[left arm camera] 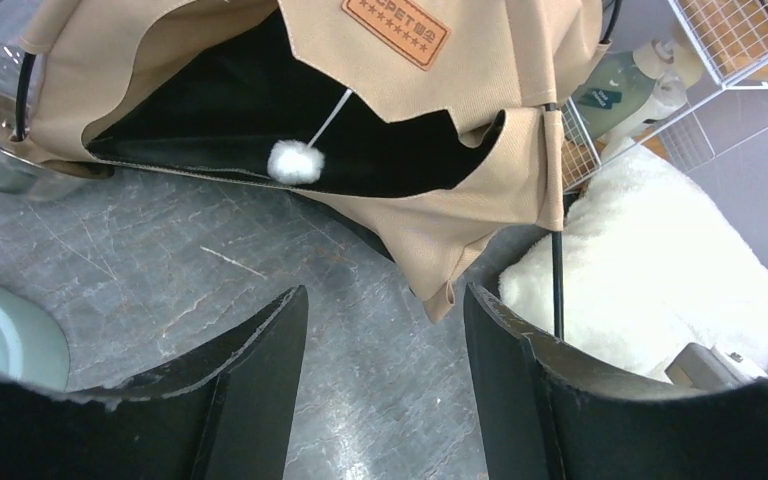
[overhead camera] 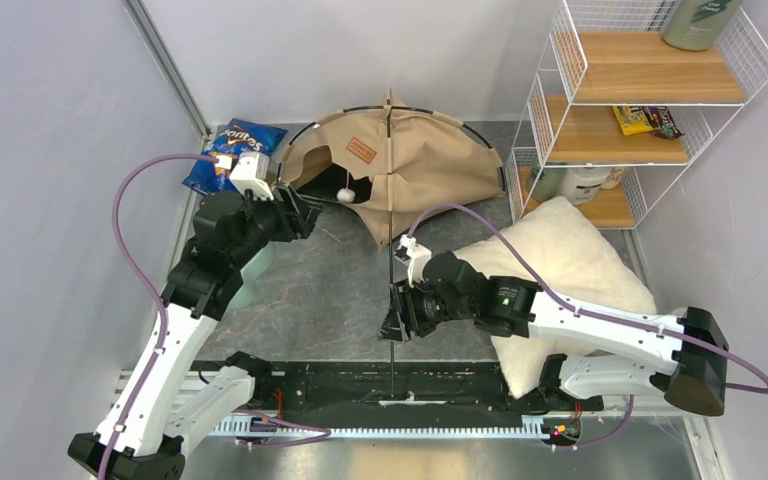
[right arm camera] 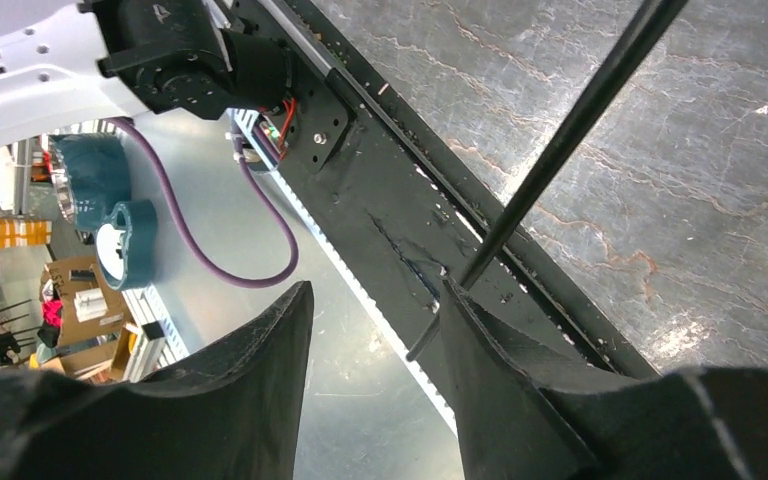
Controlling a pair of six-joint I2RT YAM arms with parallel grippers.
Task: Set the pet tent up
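The tan canvas pet tent [overhead camera: 420, 160] lies half-collapsed at the back of the table, with its brown label [overhead camera: 362, 149] and a white pom-pom [overhead camera: 345, 196] hanging in the dark doorway. A thin black pole [overhead camera: 391, 250] runs straight from the tent's top toward the near edge. My left gripper [overhead camera: 303, 212] is open and empty, just left of the doorway; in the left wrist view [left arm camera: 385, 310] it hovers over bare table before the tent [left arm camera: 480, 110]. My right gripper [overhead camera: 394, 325] is open beside the pole; in the right wrist view [right arm camera: 375, 300] the pole [right arm camera: 560, 140] crosses its right fingertip, ungripped.
A fluffy white pillow [overhead camera: 560, 260] lies at the right, under my right arm. A white wire shelf [overhead camera: 640, 110] stands at the back right. A blue chip bag [overhead camera: 230, 150] lies at the back left. A pale bowl [left arm camera: 0, 340] sits below my left arm. A black rail [overhead camera: 360, 385] lines the near edge.
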